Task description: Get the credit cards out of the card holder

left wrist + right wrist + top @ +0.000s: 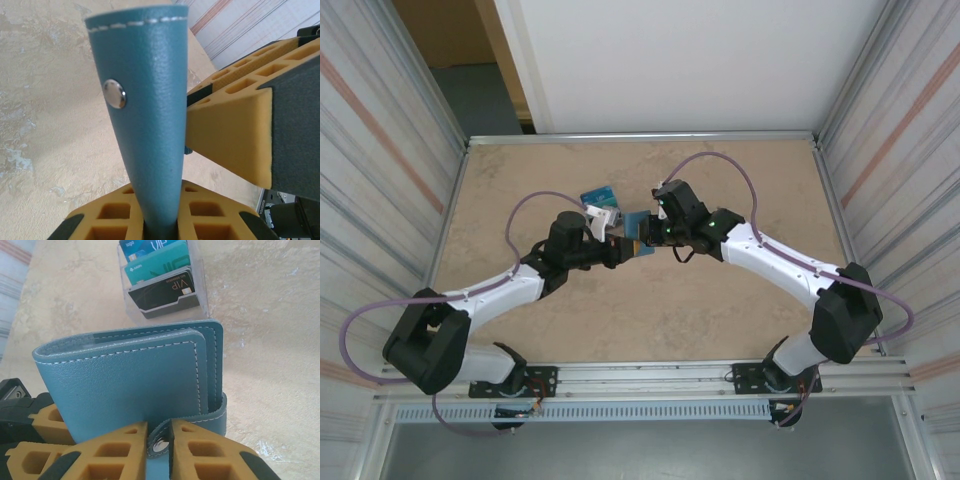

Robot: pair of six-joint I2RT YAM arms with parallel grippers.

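The left gripper [160,227] is pressed together on the lower edge of the wallet [125,390], with its yellow fingers [112,220] on either side of the leather. The grip line itself is cut off at the bottom of the left wrist view. The right gripper [158,440] is part open around the wallet's strap tab, and the metal snap [114,93] is half hidden between its pads. One right finger [230,135] lies against the wallet's side.

The wallet is held folded shut above the table [270,340], between the two grippers, so its pockets and anything inside cannot be seen.

Beyond the wallet, on the table, three cards [160,275] stand in a clear stand [202,295]: one blue, one teal and one dark. The top card is cut off by the frame edge, and their print is too small to read apart from "VIP".
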